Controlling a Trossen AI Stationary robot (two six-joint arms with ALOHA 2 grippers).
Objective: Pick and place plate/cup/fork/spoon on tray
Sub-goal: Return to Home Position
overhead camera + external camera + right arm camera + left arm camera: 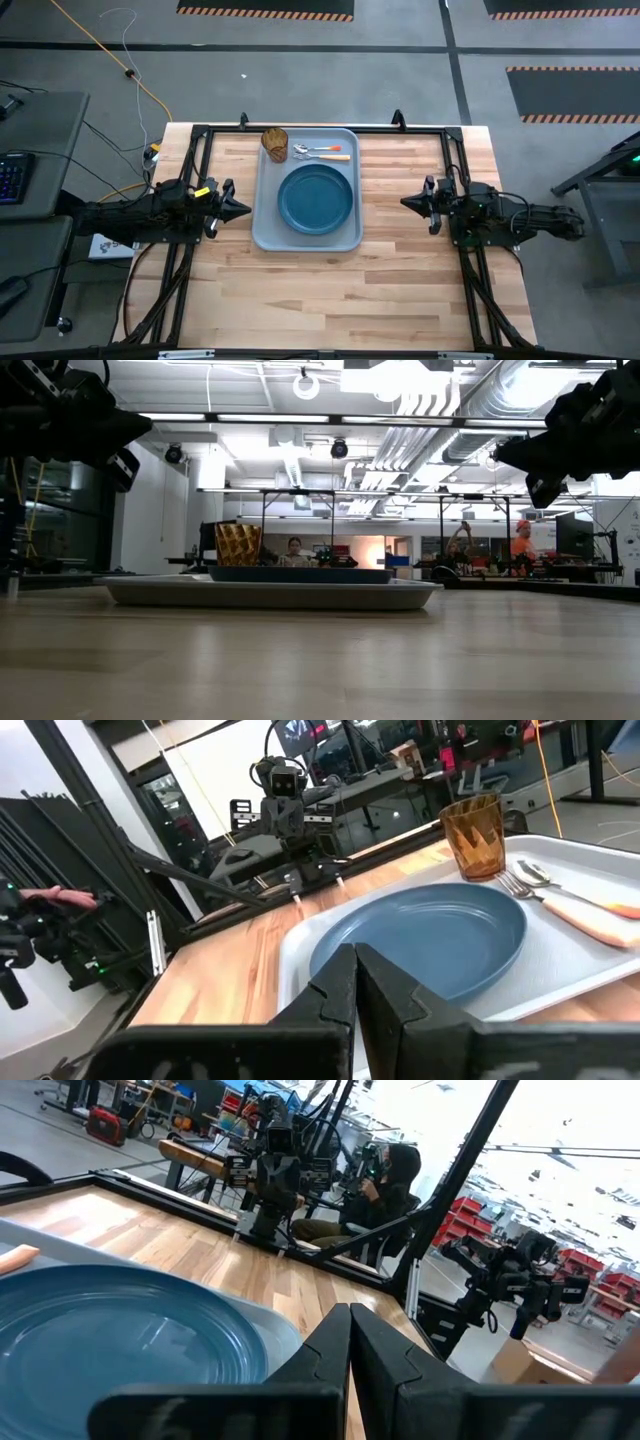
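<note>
Closest to each wrist lens, dark fingers press together on nothing. In the overhead frame the left gripper [243,208] sits centre-left and the right gripper [407,202] centre-right. Both point inward at the tray [268,238] between them, the left one nearer its edge. On that matte grey-blue tray rests the glossy round plate [316,198]. Along its upper edge stand the faceted amber cup [275,142], then the metal-headed spoon [322,149] and fork [330,157], handles running left-right. Nothing seems left to grasp on the table outside the tray.
</note>
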